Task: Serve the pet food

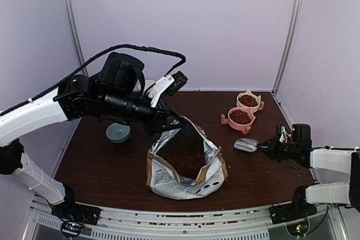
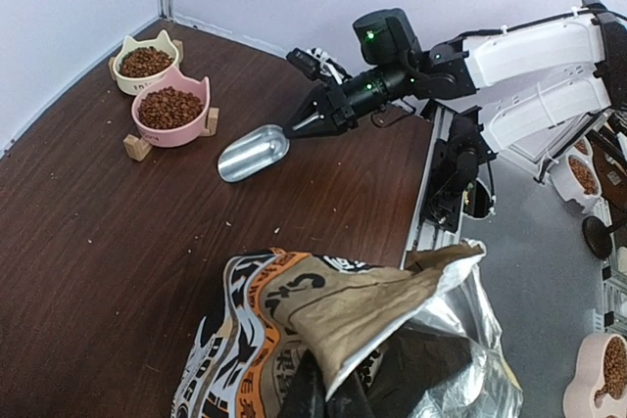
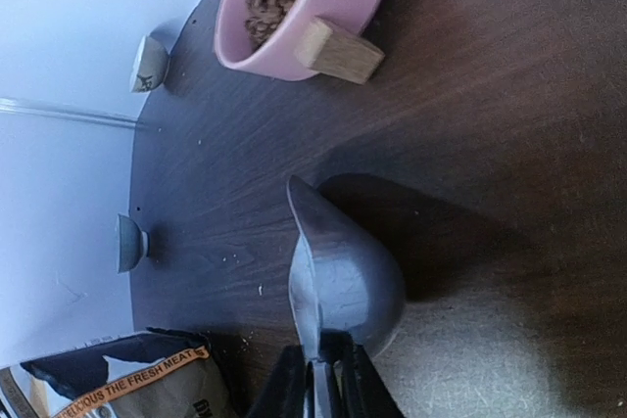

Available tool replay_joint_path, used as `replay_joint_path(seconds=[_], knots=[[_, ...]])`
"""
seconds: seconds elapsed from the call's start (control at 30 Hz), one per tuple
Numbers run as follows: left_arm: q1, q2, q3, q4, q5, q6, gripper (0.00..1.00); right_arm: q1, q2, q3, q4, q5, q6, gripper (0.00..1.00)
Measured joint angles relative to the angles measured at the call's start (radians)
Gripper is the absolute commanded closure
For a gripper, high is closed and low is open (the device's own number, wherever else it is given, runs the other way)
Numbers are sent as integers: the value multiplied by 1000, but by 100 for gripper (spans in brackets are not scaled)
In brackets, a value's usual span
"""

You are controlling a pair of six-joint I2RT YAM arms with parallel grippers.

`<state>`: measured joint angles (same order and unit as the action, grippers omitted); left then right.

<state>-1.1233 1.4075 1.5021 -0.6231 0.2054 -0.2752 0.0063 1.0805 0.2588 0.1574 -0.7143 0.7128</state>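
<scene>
Dark wood table [image 1: 101, 161]. Kraft bag [image 1: 185, 182], foil-lined, mouth open, near centre, with pet food [image 1: 185, 164] heaped inside. Left gripper [image 1: 173, 121] at the bag's far rim, jaws closed, seemingly pinching the rim, though the contact is poorly seen. Pink bowl [image 1: 241, 117] and cream bowl [image 1: 248, 100], far right, side by side, both holding kibble. Teal bowl [image 1: 118, 132], left of the bag. Metal scoop [image 1: 246, 144], right, held just above the table. Right gripper [image 1: 263, 148], jaws narrow on the scoop's handle.
</scene>
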Motion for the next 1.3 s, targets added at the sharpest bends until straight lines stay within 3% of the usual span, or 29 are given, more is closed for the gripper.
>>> replay_joint_path(seconds=[0.2,0.33,0.4,0.57,0.77,0.93,1.1,1.2,1.3], knots=[[0,0,0,4,0,11,90,0,30,-11,-27,65,-5,32],[0,-5,0,72,0,19,75,0,16,-14,-65,128,-7,15],[0,-11,0,103,-1,24,65,0,-4,-12,-101,164,-16,2],[0,-40,-5,161,-18,32,39,2,-80,34,-256,324,-41,0],[0,-132,-83,222,-124,43,19,2,-187,105,-457,528,-87,0],[18,-279,-203,263,-236,29,16,2,-272,216,-552,655,-144,0],[48,-364,-261,279,-274,3,16,2,-230,264,-583,681,-185,2],[51,-369,-261,277,-269,-3,16,2,-225,253,-590,637,-211,3],[51,-369,-266,266,-226,8,16,6,-305,217,-547,486,-241,2]])
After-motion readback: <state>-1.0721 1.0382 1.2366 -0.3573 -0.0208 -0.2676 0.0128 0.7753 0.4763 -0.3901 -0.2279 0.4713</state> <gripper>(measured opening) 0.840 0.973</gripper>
